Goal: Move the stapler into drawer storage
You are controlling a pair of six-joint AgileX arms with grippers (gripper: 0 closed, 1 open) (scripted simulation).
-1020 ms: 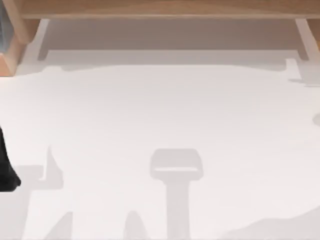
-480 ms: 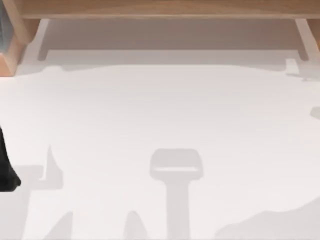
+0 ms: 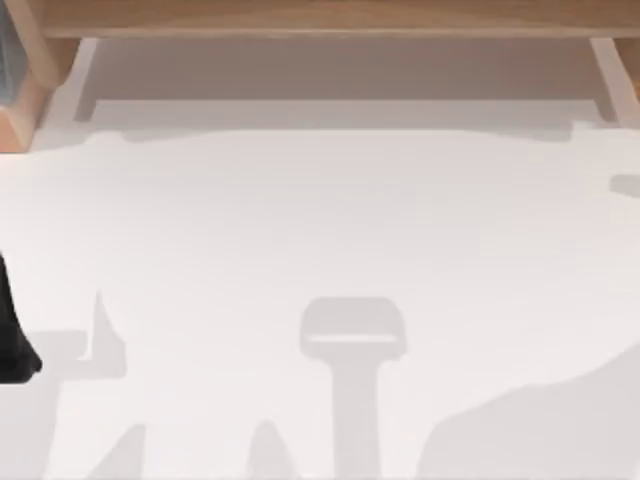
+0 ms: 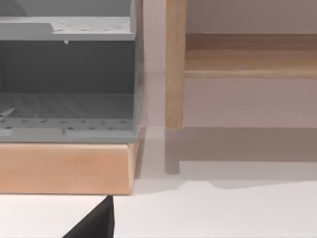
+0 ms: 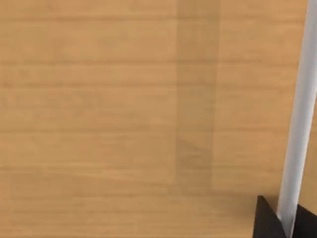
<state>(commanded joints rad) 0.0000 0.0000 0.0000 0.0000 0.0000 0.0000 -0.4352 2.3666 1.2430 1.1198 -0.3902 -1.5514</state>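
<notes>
A slim light-grey bar runs across a wooden face in the right wrist view. I cannot tell whether this bar is the stapler or a handle. My right gripper sits at the near end of the bar, close against the wood. My left arm is parked at the table's left edge. Its gripper points at a wooden cabinet holding grey perforated drawer trays.
A wooden frame spans the back of the white table, with a wooden leg beside the cabinet. Arm shadows lie on the table's front and right.
In the top view the small shadow at the right edge has slid towards the back, and the large shadow at the front right has grown. The left arm has not moved.
</notes>
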